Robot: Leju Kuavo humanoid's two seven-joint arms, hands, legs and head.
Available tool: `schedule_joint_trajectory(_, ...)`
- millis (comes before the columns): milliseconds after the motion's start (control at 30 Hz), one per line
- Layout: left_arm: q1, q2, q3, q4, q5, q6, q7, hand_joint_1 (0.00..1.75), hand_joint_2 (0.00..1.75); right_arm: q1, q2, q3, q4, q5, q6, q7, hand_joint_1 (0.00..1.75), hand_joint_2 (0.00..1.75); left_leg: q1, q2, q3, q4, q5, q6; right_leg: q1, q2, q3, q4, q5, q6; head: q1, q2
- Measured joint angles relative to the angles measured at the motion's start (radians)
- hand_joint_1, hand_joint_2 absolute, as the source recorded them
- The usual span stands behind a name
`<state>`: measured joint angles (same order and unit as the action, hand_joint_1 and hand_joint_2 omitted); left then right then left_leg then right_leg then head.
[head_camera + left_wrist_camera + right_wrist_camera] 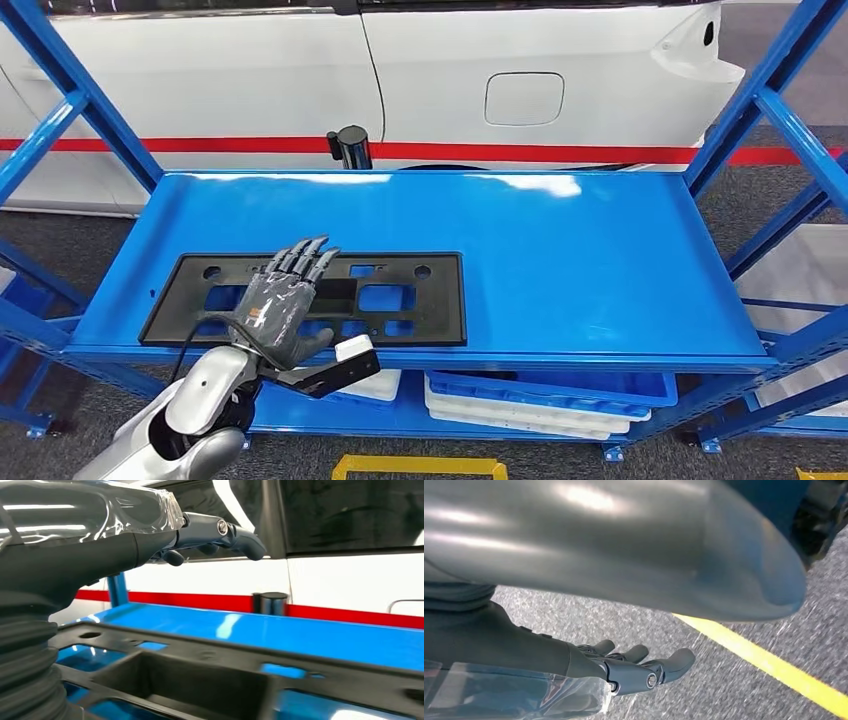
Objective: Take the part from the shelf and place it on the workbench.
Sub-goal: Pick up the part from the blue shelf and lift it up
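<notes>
On the top deck of the blue shelf [600,260], toward its left front corner, lies the part [420,300]: a flat black plastic panel with rectangular cut-outs and round holes, lying flat with its long edge along the shelf's front lip. Left hand [285,305] hovers over the panel's left-centre, fingers extended and slightly spread, holding nothing; from the wrist camera the fingers [240,537] sit clear above the part's surface. Right hand [639,667] hangs low over grey floor beside a yellow floor line [774,667], fingers loosely apart, empty. White trays [510,410] and a blue bin [600,385] are stacked on the lower level. Behind the shelf stands a white car [450,80] with a red stripe.
</notes>
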<state>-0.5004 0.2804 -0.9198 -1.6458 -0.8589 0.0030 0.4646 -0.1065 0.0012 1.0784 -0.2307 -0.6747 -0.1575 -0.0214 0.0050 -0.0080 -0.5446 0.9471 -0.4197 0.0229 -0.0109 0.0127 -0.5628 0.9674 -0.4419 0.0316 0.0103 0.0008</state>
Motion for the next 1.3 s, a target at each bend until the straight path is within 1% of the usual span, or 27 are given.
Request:
schedule_joint_trajectory(67, 0.000, 0.000, -0.005, -0.010, -0.006, -0.002, -0.002, 0.00, 1.75, 0.000, 0.000, 0.000, 0.000, -0.003, 0.000, 0.000, 0.00, 0.00, 0.004, 0.001, -0.008, 0.018, -0.015, -0.009, 0.000, 0.000, 0.000, -0.002, 0.002, -0.012, 0.000, 0.000)
schedule_joint_trajectory(100, 0.000, 0.000, -0.008, -0.015, -0.010, -0.002, -0.002, 0.00, 1.75, 0.000, 0.000, 0.000, 0.000, -0.004, 0.000, 0.000, 0.00, 0.00, 0.006, 0.002, -0.025, 0.056, -0.038, -0.013, -0.001, -0.001, 0.001, -0.003, 0.004, -0.018, -0.001, 0.000)
schedule_joint_trajectory(200, 0.001, 0.000, -0.017, -0.029, -0.020, -0.006, -0.003, 0.00, 1.75, 0.000, 0.000, 0.000, 0.000, -0.005, 0.000, 0.000, 0.00, 0.00, 0.007, 0.003, -0.119, 0.262, -0.132, -0.021, 0.000, -0.001, 0.000, -0.003, 0.003, -0.026, -0.002, 0.000)
schedule_joint_trajectory(233, 0.003, 0.000, -0.020, -0.032, -0.024, -0.007, -0.004, 0.00, 1.75, 0.001, 0.000, 0.000, 0.000, -0.006, 0.001, 0.000, 0.00, 0.00, 0.007, 0.003, -0.142, 0.308, -0.144, -0.022, 0.001, -0.001, 0.000, -0.003, 0.003, -0.027, -0.002, 0.000)
schedule_joint_trajectory(267, 0.004, 0.000, -0.023, -0.036, -0.028, -0.008, -0.005, 0.00, 1.75, 0.002, 0.000, 0.000, 0.000, -0.006, 0.001, 0.000, 0.00, 0.00, 0.007, 0.003, -0.148, 0.316, -0.137, -0.021, 0.001, 0.000, 0.001, -0.003, 0.002, -0.027, -0.002, 0.000)
schedule_joint_trajectory(300, 0.004, 0.000, -0.025, -0.041, -0.033, -0.008, -0.007, 0.00, 1.75, 0.002, 0.000, 0.000, 0.000, -0.007, 0.001, 0.000, 0.00, 0.00, 0.007, 0.003, -0.132, 0.279, -0.112, -0.018, 0.002, 0.000, 0.002, -0.003, 0.002, -0.027, -0.003, 0.000)
schedule_joint_trajectory(367, 0.002, -0.001, -0.026, -0.054, -0.043, -0.008, -0.012, 0.00, 1.75, 0.001, 0.000, 0.000, 0.000, -0.008, 0.001, -0.001, 0.00, 0.00, 0.004, 0.003, -0.062, 0.129, -0.043, -0.006, 0.004, 0.002, 0.005, -0.003, 0.001, -0.026, -0.003, 0.000)
schedule_joint_trajectory(400, 0.000, -0.001, -0.027, -0.061, -0.047, -0.008, -0.014, 0.00, 1.75, 0.001, 0.000, 0.000, 0.000, -0.008, 0.001, -0.001, 0.00, 0.00, 0.001, 0.004, -0.031, 0.063, -0.019, -0.001, 0.006, 0.003, 0.005, -0.002, -0.001, -0.024, -0.003, 0.000)
schedule_joint_trajectory(433, -0.001, -0.002, -0.029, -0.068, -0.051, -0.008, -0.015, 0.00, 1.75, 0.000, 0.000, 0.000, 0.000, -0.008, 0.001, -0.001, 0.00, 0.00, -0.003, 0.004, -0.012, 0.022, -0.008, 0.002, 0.007, 0.003, 0.005, -0.002, -0.002, -0.021, -0.003, 0.000)
schedule_joint_trajectory(533, -0.002, -0.004, -0.036, -0.083, -0.056, -0.008, -0.018, 0.00, 1.75, 0.001, 0.000, 0.000, 0.000, -0.008, 0.000, -0.002, 0.00, 0.00, -0.005, 0.005, -0.004, 0.002, -0.002, 0.009, 0.007, 0.001, 0.003, -0.002, -0.004, -0.009, -0.002, 0.000)
schedule_joint_trajectory(600, -0.002, -0.006, -0.040, -0.094, -0.059, -0.008, -0.021, 0.00, 1.75, 0.001, 0.000, 0.000, 0.000, -0.009, 0.000, -0.004, 0.00, 0.00, 0.000, 0.006, 0.000, -0.005, 0.003, 0.018, 0.007, -0.001, -0.010, 0.034, -0.031, 0.001, -0.001, 0.000)
schedule_joint_trajectory(633, -0.001, -0.008, -0.042, -0.098, -0.060, -0.009, -0.023, 0.00, 1.75, 0.001, -0.001, 0.000, 0.000, -0.009, 0.000, -0.005, 0.00, 0.00, 0.003, 0.006, 0.002, -0.007, 0.005, 0.021, 0.006, -0.001, -0.031, 0.083, -0.060, 0.006, 0.000, 0.000)
schedule_joint_trajectory(700, 0.000, -0.010, -0.047, -0.103, -0.059, -0.010, -0.027, 0.00, 1.75, 0.001, -0.001, 0.000, 0.000, -0.009, 0.000, -0.009, 0.00, 0.00, 0.003, 0.007, 0.003, -0.007, 0.004, 0.024, 0.003, -0.002, -0.096, 0.222, -0.124, 0.012, 0.002, 0.000)
schedule_joint_trajectory(733, 0.002, -0.011, -0.049, -0.104, -0.058, -0.012, -0.029, 0.00, 1.75, 0.002, -0.001, 0.000, 0.000, -0.009, 0.000, -0.010, 0.00, 0.00, 0.003, 0.006, 0.003, -0.007, 0.004, 0.024, 0.002, -0.002, -0.123, 0.276, -0.140, 0.015, 0.002, 0.000)
schedule_joint_trajectory(767, 0.003, -0.011, -0.052, -0.104, -0.055, -0.014, -0.031, 0.00, 1.75, 0.003, -0.001, 0.000, 0.000, -0.009, 0.000, -0.011, 0.00, 0.00, 0.004, 0.006, 0.003, -0.006, 0.003, 0.024, 0.000, -0.002, -0.134, 0.294, -0.136, 0.018, 0.002, 0.000)
schedule_joint_trajectory(800, 0.005, -0.011, -0.056, -0.104, -0.052, -0.015, -0.033, 0.00, 1.75, 0.003, -0.001, 0.000, 0.000, -0.009, 0.000, -0.011, 0.00, 0.00, 0.005, 0.005, 0.004, -0.006, 0.002, 0.023, -0.002, -0.002, -0.125, 0.270, -0.112, 0.019, 0.002, 0.000)
schedule_joint_trajectory(867, 0.007, -0.012, -0.060, -0.104, -0.044, -0.018, -0.035, 0.00, 1.75, 0.002, -0.001, 0.000, 0.000, -0.009, 0.000, -0.011, 0.00, 0.00, 0.006, 0.003, 0.007, -0.003, -0.002, 0.017, -0.008, -0.003, -0.061, 0.131, -0.042, 0.023, 0.002, 0.000)
schedule_joint_trajectory(900, 0.007, -0.012, -0.061, -0.104, -0.038, -0.018, -0.037, 0.00, 1.75, 0.001, -0.001, 0.000, 0.000, -0.008, 0.000, -0.011, 0.00, 0.00, 0.005, 0.002, 0.007, 0.000, -0.005, 0.013, -0.009, -0.002, -0.031, 0.067, -0.018, 0.023, 0.002, 0.000)
schedule_joint_trajectory(933, 0.008, -0.012, -0.061, -0.104, -0.031, -0.019, -0.040, 0.00, 1.75, 0.000, -0.001, 0.000, 0.000, -0.008, 0.000, -0.011, 0.00, 0.00, 0.003, 0.001, 0.006, 0.002, -0.007, 0.008, -0.010, -0.001, -0.011, 0.024, -0.005, 0.020, 0.002, 0.000)
schedule_joint_trajectory(967, 0.008, -0.012, -0.062, -0.104, -0.024, -0.019, -0.043, 0.00, 1.75, 0.000, 0.000, 0.000, 0.000, -0.008, 0.000, -0.011, 0.00, 0.00, 0.000, 0.001, 0.005, 0.003, -0.008, 0.005, -0.009, 0.001, -0.004, 0.007, -0.003, 0.016, 0.001, 0.000)
schedule_joint_trajectory(1033, 0.011, -0.012, -0.063, -0.104, -0.014, -0.020, -0.047, 0.00, 1.75, 0.001, 0.000, 0.000, 0.000, -0.007, 0.000, -0.012, 0.00, 0.00, 0.001, 0.001, 0.004, 0.003, -0.010, -0.003, -0.007, 0.003, -0.005, 0.006, -0.002, 0.004, 0.000, 0.000)
schedule_joint_trajectory(1100, 0.015, -0.012, -0.063, -0.104, -0.010, -0.020, -0.050, 0.00, 1.75, 0.001, -0.001, 0.000, 0.000, -0.007, 0.000, -0.013, 0.00, 0.00, 0.006, 0.002, -0.010, 0.035, -0.033, -0.011, -0.007, 0.003, -0.004, 0.004, 0.000, -0.007, -0.001, 0.000)
schedule_joint_trajectory(1133, 0.016, -0.012, -0.063, -0.104, -0.008, -0.020, -0.051, 0.00, 1.75, 0.000, -0.001, 0.000, 0.000, -0.007, 0.000, -0.013, 0.00, 0.00, 0.008, 0.003, -0.031, 0.082, -0.060, -0.015, -0.007, 0.003, -0.004, 0.003, 0.001, -0.012, -0.002, 0.000)
schedule_joint_trajectory(1200, 0.018, -0.012, -0.063, -0.103, -0.003, -0.020, -0.052, 0.00, 1.75, 0.000, -0.001, 0.000, 0.000, -0.007, 0.001, -0.014, 0.00, 0.00, 0.008, 0.003, -0.098, 0.228, -0.128, -0.020, -0.006, 0.002, -0.005, 0.003, 0.000, -0.017, -0.004, 0.000)
schedule_joint_trajectory(1233, 0.020, -0.012, -0.063, -0.102, 0.000, -0.020, -0.052, 0.00, 1.75, 0.001, -0.001, 0.000, 0.000, -0.006, 0.001, -0.014, 0.00, 0.00, 0.009, 0.003, -0.128, 0.291, -0.149, -0.021, -0.006, 0.001, -0.005, 0.003, 0.000, -0.018, -0.004, 0.000)
schedule_joint_trajectory(1267, 0.022, -0.012, -0.063, -0.100, 0.002, -0.020, -0.050, 0.00, 1.75, 0.001, -0.001, 0.000, 0.000, -0.006, 0.001, -0.014, 0.00, 0.00, 0.008, 0.003, -0.144, 0.323, -0.152, -0.021, -0.005, 0.001, -0.005, 0.003, 0.000, -0.018, -0.004, 0.000)
schedule_joint_trajectory(1300, 0.023, -0.011, -0.062, -0.097, 0.004, -0.020, -0.048, 0.00, 1.75, 0.002, -0.001, 0.000, 0.000, -0.005, 0.001, -0.014, 0.00, 0.00, 0.008, 0.003, -0.141, 0.313, -0.137, -0.019, -0.004, 0.002, -0.004, 0.003, 0.000, -0.018, -0.004, 0.000)
